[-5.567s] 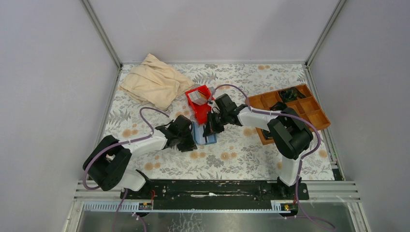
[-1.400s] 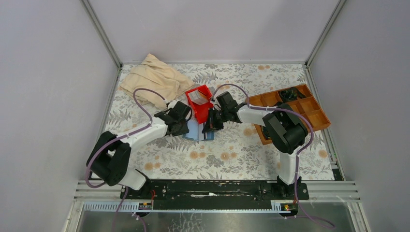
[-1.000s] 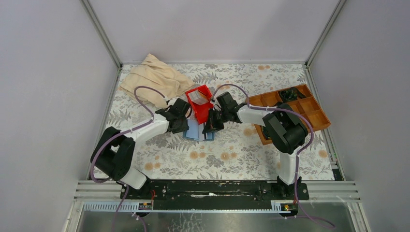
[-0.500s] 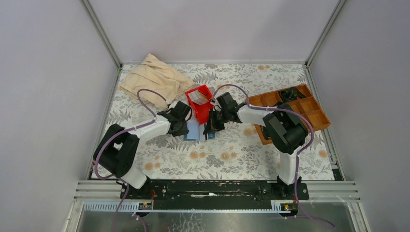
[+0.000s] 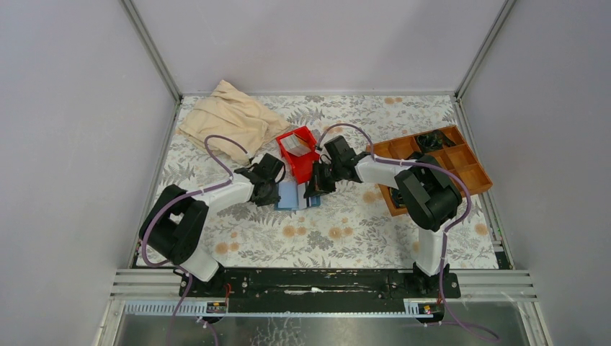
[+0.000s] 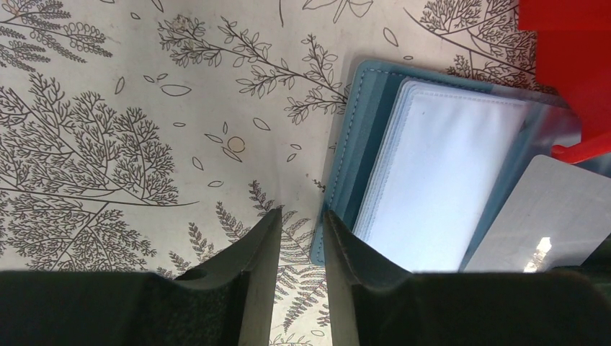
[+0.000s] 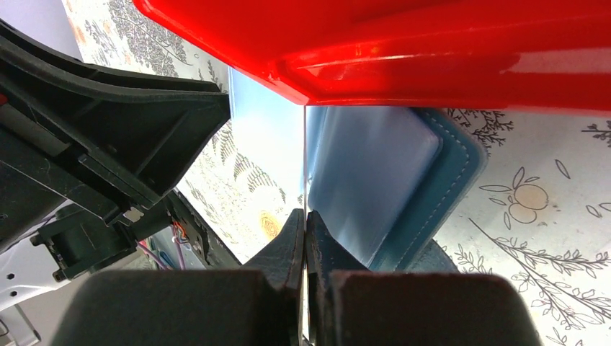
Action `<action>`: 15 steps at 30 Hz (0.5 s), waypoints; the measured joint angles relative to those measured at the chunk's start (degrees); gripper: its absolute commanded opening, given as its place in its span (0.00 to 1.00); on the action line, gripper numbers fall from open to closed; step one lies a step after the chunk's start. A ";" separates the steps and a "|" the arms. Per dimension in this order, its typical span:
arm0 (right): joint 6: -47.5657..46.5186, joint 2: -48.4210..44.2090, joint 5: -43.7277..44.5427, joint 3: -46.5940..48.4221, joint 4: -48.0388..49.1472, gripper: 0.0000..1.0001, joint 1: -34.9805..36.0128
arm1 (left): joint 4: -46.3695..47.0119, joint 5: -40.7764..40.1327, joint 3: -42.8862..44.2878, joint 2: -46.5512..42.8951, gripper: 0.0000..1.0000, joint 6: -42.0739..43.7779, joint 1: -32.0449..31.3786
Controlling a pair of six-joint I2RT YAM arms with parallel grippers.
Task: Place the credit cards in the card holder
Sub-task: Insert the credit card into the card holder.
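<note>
The teal-blue card holder (image 5: 290, 195) lies open on the tablecloth below the red bin, its pale slots (image 6: 447, 180) facing up. My right gripper (image 5: 314, 189) is shut on a silver-grey credit card (image 6: 540, 216), held on edge (image 7: 305, 144) over the card holder's (image 7: 375, 180) right part. My left gripper (image 6: 301, 216) is at the card holder's left edge (image 6: 360, 108). Its jaws stand a narrow gap apart with only tablecloth between them, and the right finger (image 6: 346, 245) is at the teal border. More pale cards (image 5: 292, 144) show in the red bin.
The red plastic bin (image 5: 301, 160) stands just behind the card holder and fills the top of the right wrist view (image 7: 432, 43). A beige cloth (image 5: 230, 122) lies at the back left. A brown wooden compartment tray (image 5: 461, 169) is at the right.
Since 5.6 s ago the card holder has shifted a little left and back. In the last half-second my left gripper stayed nearly still at its left edge. The right gripper kept hold of the card.
</note>
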 measured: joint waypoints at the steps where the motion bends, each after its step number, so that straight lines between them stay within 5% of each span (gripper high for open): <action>1: 0.13 0.00 -0.02 0.00 -0.02 0.00 -0.07 | 0.09 0.02 -0.09 0.00 0.35 0.00 0.00; 15: 1.92 0.04 -1.53 0.11 2.25 0.00 -0.39 | 0.46 0.26 -0.28 0.00 0.35 0.00 0.00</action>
